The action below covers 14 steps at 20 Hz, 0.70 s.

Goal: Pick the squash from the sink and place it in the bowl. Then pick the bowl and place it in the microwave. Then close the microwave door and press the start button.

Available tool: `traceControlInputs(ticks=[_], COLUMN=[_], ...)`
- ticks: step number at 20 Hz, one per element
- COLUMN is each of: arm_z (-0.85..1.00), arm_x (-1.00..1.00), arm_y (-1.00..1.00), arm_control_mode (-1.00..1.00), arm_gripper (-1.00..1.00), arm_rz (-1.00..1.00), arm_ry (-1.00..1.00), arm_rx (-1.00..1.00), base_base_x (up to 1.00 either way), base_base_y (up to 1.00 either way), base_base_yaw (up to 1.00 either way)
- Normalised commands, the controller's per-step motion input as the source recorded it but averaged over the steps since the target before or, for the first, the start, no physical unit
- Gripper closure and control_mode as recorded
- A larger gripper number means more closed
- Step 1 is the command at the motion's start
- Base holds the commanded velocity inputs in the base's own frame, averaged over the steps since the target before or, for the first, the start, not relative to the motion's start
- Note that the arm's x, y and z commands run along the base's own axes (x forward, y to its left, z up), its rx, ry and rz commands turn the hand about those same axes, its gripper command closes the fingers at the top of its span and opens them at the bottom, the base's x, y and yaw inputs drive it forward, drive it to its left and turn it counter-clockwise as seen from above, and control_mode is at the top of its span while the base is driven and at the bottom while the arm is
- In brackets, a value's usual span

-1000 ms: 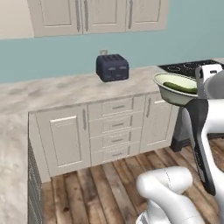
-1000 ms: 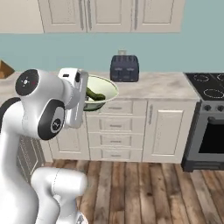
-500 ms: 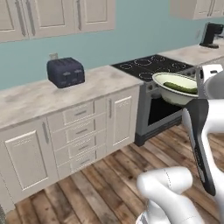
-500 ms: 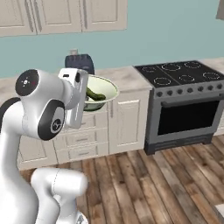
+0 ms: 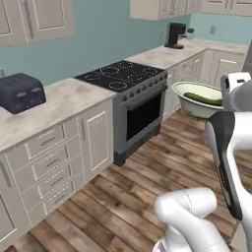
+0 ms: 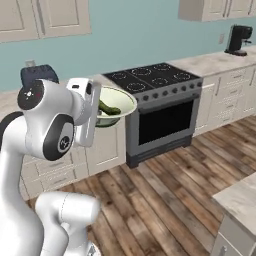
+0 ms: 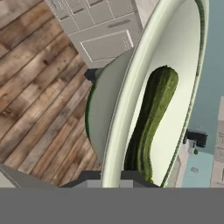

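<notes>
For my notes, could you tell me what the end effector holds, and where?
The wide pale greenish-white bowl, gripped at its rim, with the dark green squash inside.

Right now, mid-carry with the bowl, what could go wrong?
1. The fingers pinch the bowl only at its rim, so the whole bowl hangs off one edge; a jolt could let it slip or rotate.
2. The squash lies loose inside, so a tilt could roll it out onto the wood floor.

Teal wall (image 5: 98, 39), wooden floor (image 5: 147, 187)
</notes>
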Motion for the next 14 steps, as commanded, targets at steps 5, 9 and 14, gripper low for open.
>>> traceControlInputs(ticks=[5,9,14], arm_z=[0.0,0.0,0.0], arm_x=[0.0,0.0,0.0], arm_y=[0.0,0.0,0.0], arm_control_mode=[1.0,1.0,1.0], arm_gripper=[1.0,1.0,1.0], arm_rz=[0.0,0.0,0.0], arm_ry=[0.0,0.0,0.0], arm_rx=[0.0,0.0,0.0], base_base_x=[0.27,0.44,0.61], base_base_y=[-0.08,0.05,0.2], base_base_yaw=[-0.43,-0.38,-0.37])
